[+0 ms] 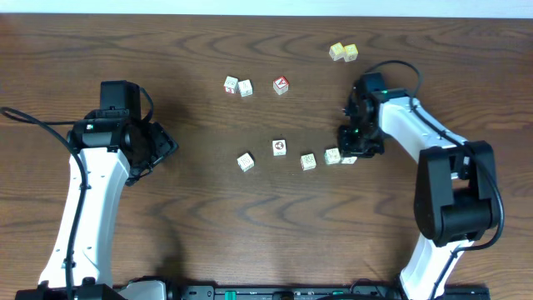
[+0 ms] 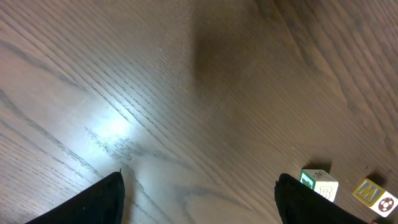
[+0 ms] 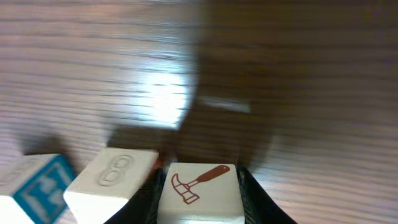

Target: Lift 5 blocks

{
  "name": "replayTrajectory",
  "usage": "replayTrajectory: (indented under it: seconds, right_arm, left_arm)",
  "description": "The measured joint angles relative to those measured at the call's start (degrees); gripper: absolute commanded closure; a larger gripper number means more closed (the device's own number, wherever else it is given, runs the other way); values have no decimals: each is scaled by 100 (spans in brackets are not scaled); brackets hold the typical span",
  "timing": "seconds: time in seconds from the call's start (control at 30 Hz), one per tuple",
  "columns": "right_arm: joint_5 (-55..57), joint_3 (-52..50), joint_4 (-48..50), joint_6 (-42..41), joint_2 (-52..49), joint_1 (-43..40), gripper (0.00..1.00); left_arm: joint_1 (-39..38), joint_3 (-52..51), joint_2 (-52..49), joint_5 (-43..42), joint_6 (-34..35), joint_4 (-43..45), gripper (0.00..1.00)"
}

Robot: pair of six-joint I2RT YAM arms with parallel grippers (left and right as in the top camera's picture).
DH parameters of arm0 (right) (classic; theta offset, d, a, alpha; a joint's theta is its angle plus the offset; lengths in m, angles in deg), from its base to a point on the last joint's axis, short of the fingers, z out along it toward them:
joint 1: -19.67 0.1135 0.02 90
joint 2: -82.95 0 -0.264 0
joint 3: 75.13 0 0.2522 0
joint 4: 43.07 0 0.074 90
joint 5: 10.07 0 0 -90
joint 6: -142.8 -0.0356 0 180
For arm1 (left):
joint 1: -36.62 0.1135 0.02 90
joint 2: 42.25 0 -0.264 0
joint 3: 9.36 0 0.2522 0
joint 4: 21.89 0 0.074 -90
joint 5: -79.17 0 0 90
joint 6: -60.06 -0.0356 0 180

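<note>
1. Overhead: the right gripper (image 1: 353,147) is down over the hammer block (image 1: 348,159), the right-hand end of a row of five whitish blocks. The neighbour block (image 1: 332,155) sits just left of it, with three more beyond. Farther from the hammer block lie two extra whitish cubes (image 1: 245,87), one red-topped cube (image 1: 281,85) and two yellow cubes (image 1: 336,51). The left gripper (image 1: 158,146) is well off to its left, so the right arm is nearer.
2. Left wrist: the fingers are spread wide with nothing between them. Two blocks (image 2: 319,185) show at the frame's corner; the hammer block is unseen.
3. Right wrist: the hammer block (image 3: 199,190) sits square between the fingers, hugged on both sides. I judge it gripped, at table level. It's a cube with no long axis, and I'm sliding it along the table.
</note>
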Motion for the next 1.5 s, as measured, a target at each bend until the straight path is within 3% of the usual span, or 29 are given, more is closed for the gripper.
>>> replayTrajectory:
  seconds: [0.47,0.87,1.23,1.5]
  right_arm:
    - [-55,0,55,-404,0,256,79]
    - [7,-2,61,-577,0,533,75]
    - [334,13,-4,-625,-2,533,57]
    - [503,739,-870,-658,-37,433,46]
  left_arm:
    - [0,0,0,0,0,0,22]
    - [0,0,0,0,0,0,22]
    - [0,0,0,-2,0,0,22]
    - [0,0,0,0,0,0,22]
